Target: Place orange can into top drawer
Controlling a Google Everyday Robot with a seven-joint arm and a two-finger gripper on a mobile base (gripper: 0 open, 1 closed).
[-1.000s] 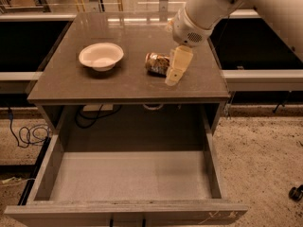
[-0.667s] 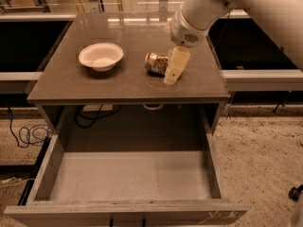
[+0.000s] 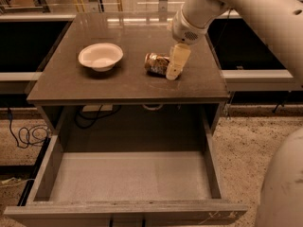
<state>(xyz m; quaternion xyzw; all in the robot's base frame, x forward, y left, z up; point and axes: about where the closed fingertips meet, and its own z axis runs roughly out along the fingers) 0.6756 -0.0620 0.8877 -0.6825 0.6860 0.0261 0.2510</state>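
The orange can [image 3: 154, 64] lies on its side on the brown-grey tabletop [image 3: 118, 86], right of centre. My gripper [image 3: 172, 71] reaches down from the upper right and sits at the can's right end, touching or overlapping it, low over the tabletop. The top drawer [image 3: 128, 176] is pulled fully out below the tabletop. Its pale grey floor is bare and its scuffed front panel [image 3: 142, 212] lies at the bottom of the view.
A white bowl [image 3: 100, 56] stands on the tabletop left of the can. Cables [image 3: 28, 136] lie on the floor at the left. Part of my white body [image 3: 284, 183] fills the lower right corner. Dark panels lie to the left and right of the table.
My gripper has edged slightly left, closer onto the can's right end. The can, the bowl and the drawer have not moved.
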